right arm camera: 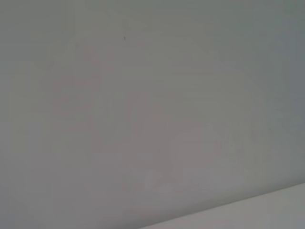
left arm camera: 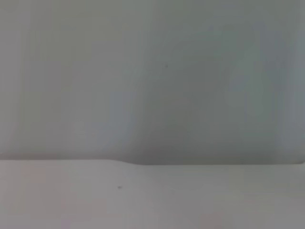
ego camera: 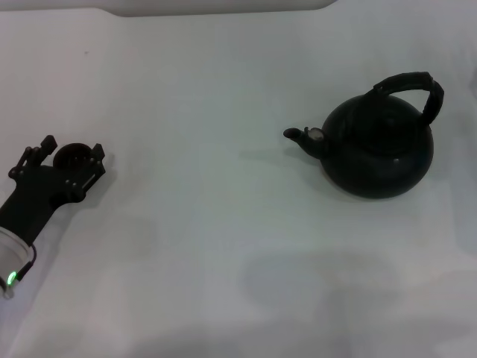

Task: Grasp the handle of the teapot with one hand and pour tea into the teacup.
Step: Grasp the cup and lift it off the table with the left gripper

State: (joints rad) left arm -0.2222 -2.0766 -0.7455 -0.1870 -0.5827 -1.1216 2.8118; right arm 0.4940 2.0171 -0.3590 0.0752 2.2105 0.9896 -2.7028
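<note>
Sitting on the right of the white worktop, the teapot is upright, its spout turned left and its handle arched free above the lid. At the left edge the left hand is seen low over the worktop, with the teacup appearing as a small dark round between its fingers; the fingers are wide open, though real contact with the cup cannot be confirmed from the head view. The right hand is not shown in any view, and both wrist views show only blank pale surface, so its state cannot be told.

The step in hand is judged to be the left hand's grasp of the teacup, though whether it has closed cannot be confirmed. The handle is best taken by the right arm, which is nearer. The handle should be approached from above and closed on at its crown, so that the pot hangs level and does not swing. Because pot and cup are well apart, the pot should be lifted clear before being carried left. The spout already faces the cup, so little turning should be needed. Tilting should be done slowly, given how small the cup is against the pot.
</note>
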